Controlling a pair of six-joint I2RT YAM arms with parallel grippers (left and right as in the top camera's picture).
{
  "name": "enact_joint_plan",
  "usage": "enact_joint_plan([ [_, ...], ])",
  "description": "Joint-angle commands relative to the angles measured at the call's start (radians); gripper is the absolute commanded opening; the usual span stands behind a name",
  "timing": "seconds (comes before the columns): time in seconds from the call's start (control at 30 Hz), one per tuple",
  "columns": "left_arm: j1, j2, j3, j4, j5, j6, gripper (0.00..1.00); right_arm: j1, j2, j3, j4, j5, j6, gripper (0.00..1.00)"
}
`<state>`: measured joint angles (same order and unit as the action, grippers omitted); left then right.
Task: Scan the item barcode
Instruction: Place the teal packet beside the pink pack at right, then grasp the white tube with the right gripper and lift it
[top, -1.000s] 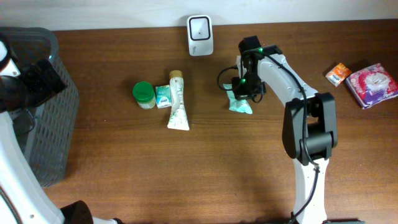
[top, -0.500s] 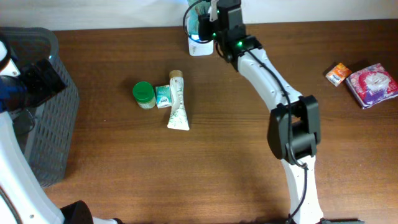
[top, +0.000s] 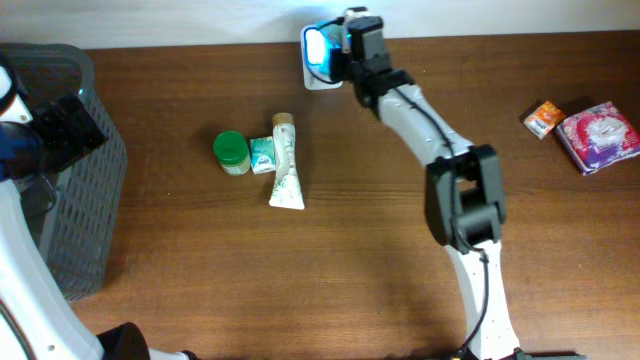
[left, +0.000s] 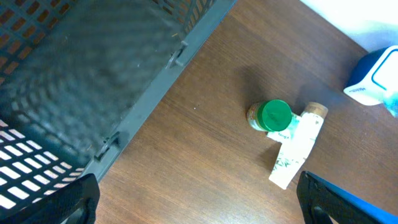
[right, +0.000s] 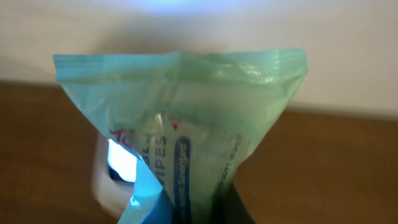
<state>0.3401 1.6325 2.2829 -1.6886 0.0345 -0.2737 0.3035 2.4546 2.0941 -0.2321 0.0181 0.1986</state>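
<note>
My right gripper (top: 347, 44) is shut on a pale green pack of wipes (right: 186, 118), the item, held upright by its lower end. The pack (top: 329, 47) hangs right in front of the white barcode scanner (top: 320, 68) at the table's far edge. In the right wrist view the scanner (right: 112, 177) glows blue-white behind the pack's lower left. No barcode shows on the side I see. My left gripper (left: 199, 208) hovers wide open over bare wood beside the basket, holding nothing.
A dark mesh basket (top: 75, 215) fills the left side. A green-lidded jar (top: 231, 152), a small teal packet (top: 262, 155) and a white tube (top: 286, 172) lie left of centre. An orange packet (top: 544, 118) and a pink pack (top: 598, 135) sit far right.
My right arm lifted the wipes pack from the table right of centre and swung it up and left to the scanner, which now shines blue. The left arm stayed put.
</note>
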Motion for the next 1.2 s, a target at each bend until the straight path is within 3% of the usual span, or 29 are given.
enact_joint_plan([
  [0.0,0.003,-0.01,0.002,0.001,0.004,-0.006,0.99,-0.17,-0.212,0.018,-0.265,0.021,0.035,0.04],
  [0.1,0.003,-0.01,0.002,0.001,0.004,-0.006,0.99,-0.373,-0.22,0.016,-0.675,0.027,0.035,0.04],
  [0.17,0.003,-0.01,0.002,0.001,0.004,-0.006,0.99,-0.488,-0.209,0.013,-0.806,0.047,0.035,0.04],
  [0.33,0.003,-0.01,0.002,0.0,0.004,-0.006,0.99,-0.686,-0.208,-0.031,-0.875,0.065,-0.079,0.05],
  [0.43,0.003,-0.01,0.002,0.001,0.004,-0.006,0.99,-0.71,-0.207,-0.05,-0.878,0.148,-0.079,0.55],
  [0.47,0.003,-0.01,0.002,0.001,0.004,-0.006,0.99,-0.708,-0.208,-0.05,-0.879,0.142,-0.079,0.8],
  [0.5,0.003,-0.01,0.002,0.0,0.004,-0.006,0.99,-0.702,-0.208,-0.05,-0.879,0.097,-0.079,0.9],
  [0.6,0.003,-0.01,0.002,0.001,0.004,-0.006,0.99,-0.662,-0.208,-0.05,-0.884,-0.132,-0.079,0.93],
  [0.73,0.003,-0.01,0.002,0.001,0.004,-0.006,0.99,-0.487,-0.207,-0.05,-0.939,-0.389,-0.079,0.99],
  [1.0,0.003,-0.01,0.002,0.001,0.004,-0.006,0.99,-0.005,-0.207,-0.05,-0.887,-0.268,-0.079,0.99],
  [1.17,0.003,-0.01,0.002,0.001,0.004,-0.006,0.99,0.122,-0.207,-0.093,-0.769,-0.276,0.08,0.99],
])
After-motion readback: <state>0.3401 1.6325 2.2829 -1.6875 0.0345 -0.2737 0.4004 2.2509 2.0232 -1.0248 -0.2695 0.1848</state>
